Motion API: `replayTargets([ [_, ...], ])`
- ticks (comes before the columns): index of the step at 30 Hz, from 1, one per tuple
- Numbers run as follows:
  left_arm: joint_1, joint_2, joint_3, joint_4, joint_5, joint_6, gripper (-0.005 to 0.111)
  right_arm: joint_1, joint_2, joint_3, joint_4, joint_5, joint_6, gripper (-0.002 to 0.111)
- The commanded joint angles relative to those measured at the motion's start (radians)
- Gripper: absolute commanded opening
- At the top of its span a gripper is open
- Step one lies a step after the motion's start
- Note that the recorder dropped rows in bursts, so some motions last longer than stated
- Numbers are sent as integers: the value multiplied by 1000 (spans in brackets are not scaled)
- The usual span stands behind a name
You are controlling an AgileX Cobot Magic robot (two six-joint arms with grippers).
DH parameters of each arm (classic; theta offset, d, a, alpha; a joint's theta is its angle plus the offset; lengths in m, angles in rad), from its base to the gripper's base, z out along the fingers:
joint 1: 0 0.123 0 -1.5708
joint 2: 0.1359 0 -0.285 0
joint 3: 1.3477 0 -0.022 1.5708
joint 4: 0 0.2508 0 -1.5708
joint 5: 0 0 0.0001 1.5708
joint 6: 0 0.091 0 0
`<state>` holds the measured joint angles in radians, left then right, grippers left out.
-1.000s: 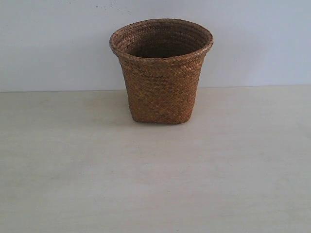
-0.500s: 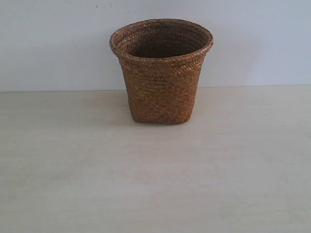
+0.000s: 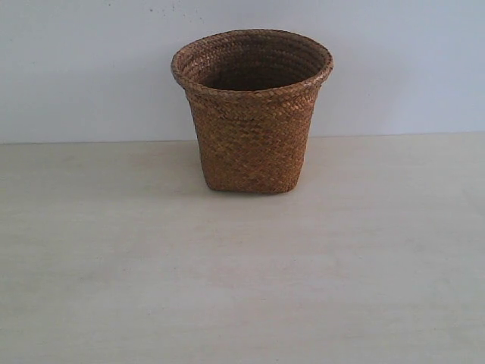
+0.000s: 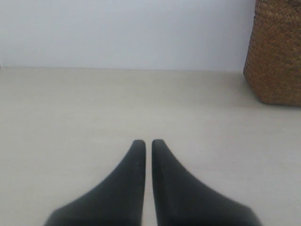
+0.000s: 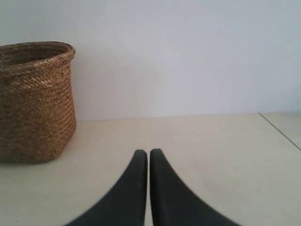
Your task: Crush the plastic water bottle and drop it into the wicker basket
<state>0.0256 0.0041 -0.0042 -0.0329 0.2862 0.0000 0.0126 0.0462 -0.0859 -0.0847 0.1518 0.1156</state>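
Note:
The brown wicker basket (image 3: pixel 251 114) stands upright at the back middle of the pale table, against the white wall. Its dark inside shows nothing from here. The plastic water bottle is out of view in every frame. Neither arm appears in the exterior view. My left gripper (image 4: pixel 148 142) hovers well above bare tabletop, shut with nothing between its black fingers, and the basket (image 4: pixel 277 52) lies off to one side ahead. My right gripper (image 5: pixel 148 151) is likewise shut and empty, with the basket (image 5: pixel 35 101) ahead on the other side.
The pale wooden table (image 3: pixel 242 280) runs to a plain white wall (image 3: pixel 76 68) behind the basket. A thin seam or table edge (image 5: pixel 280 132) shows in the right wrist view.

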Motion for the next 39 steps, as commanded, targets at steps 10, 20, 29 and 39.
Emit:
replayTargets([
  [10, 3, -4, 4, -8, -9, -8, 4, -4, -46, 86, 75, 48, -82, 0],
  [20, 3, -4, 4, -8, -9, -8, 4, -4, -46, 86, 98, 165, -126, 0],
  [29, 3, -4, 4, -8, -9, -8, 4, -4, -46, 86, 98, 178, -122, 0],
  [39, 3, -4, 4, -8, -9, -8, 4, -4, -46, 86, 98, 178, -122, 0],
])
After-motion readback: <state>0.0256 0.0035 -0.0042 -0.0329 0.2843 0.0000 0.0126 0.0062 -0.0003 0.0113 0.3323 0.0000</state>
